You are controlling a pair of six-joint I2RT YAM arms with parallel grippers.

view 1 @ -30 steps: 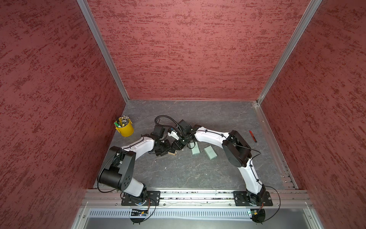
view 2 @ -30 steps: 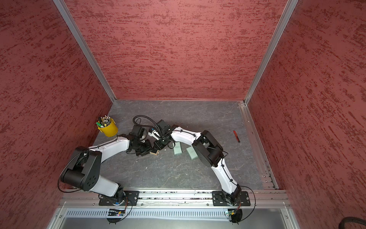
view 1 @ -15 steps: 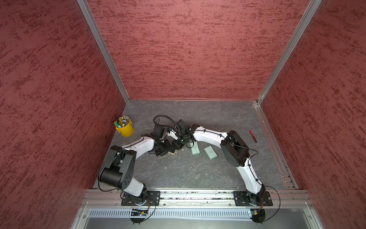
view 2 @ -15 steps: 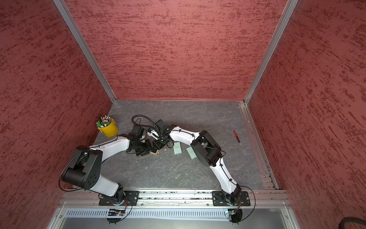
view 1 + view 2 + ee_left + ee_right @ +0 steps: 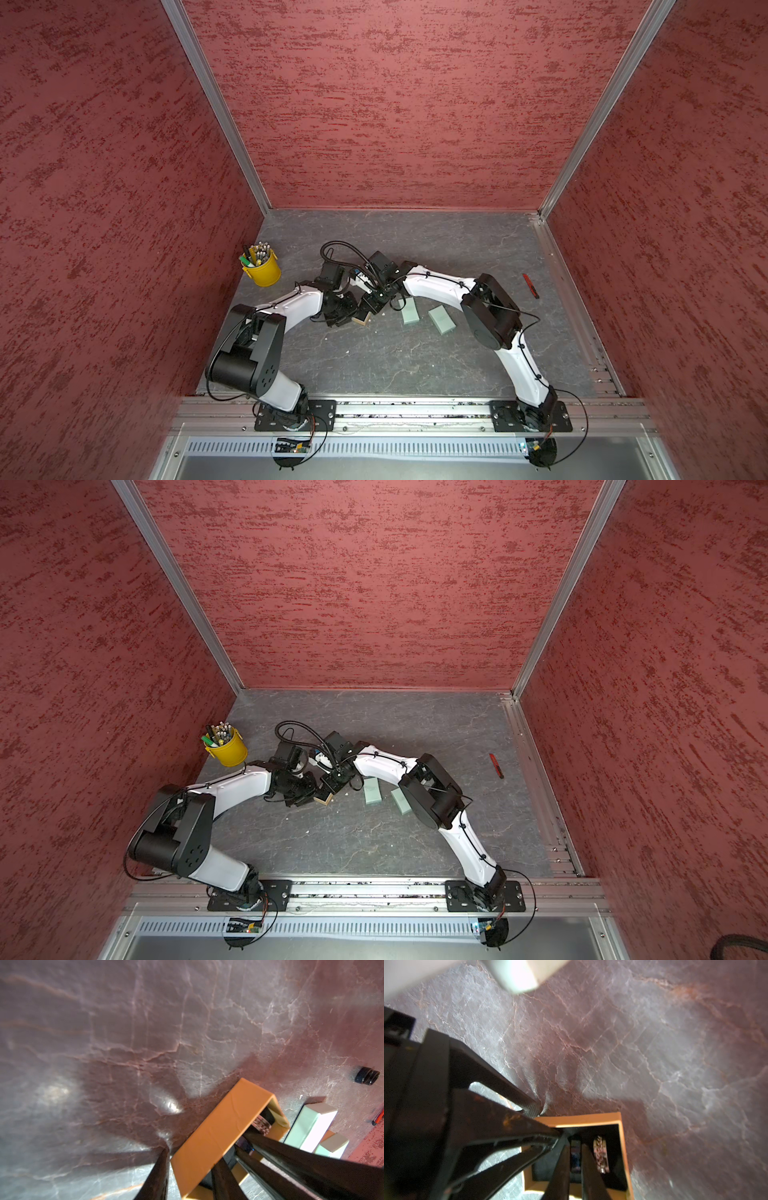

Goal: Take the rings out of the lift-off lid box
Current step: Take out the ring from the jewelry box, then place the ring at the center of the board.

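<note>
The lift-off lid box (image 5: 360, 319) (image 5: 323, 799) is a small tan box with a dark lining, standing open on the table. My left gripper (image 5: 193, 1157) is shut on its near wall (image 5: 218, 1132), one finger outside and one inside. My right gripper (image 5: 575, 1147) reaches into the box (image 5: 623, 1136) and is shut on a dark ring (image 5: 575, 1157) that stands upright between its fingers. Beside that ring, a patterned silvery ring (image 5: 601, 1153) (image 5: 262, 1125) sits in the lining. In the left wrist view a black ring (image 5: 366, 1075) lies out on the table.
Two mint-green boxes (image 5: 409, 312) (image 5: 441, 320) lie just right of the grippers, under the right forearm. A yellow cup of pens (image 5: 262, 268) stands at the back left. A red tool (image 5: 530, 285) lies at the right. Red walls enclose the table.
My right gripper's fingers have closed inside the box onto the dark ring. Both arms have barely shifted, and the left gripper keeps its hold on the box.
</note>
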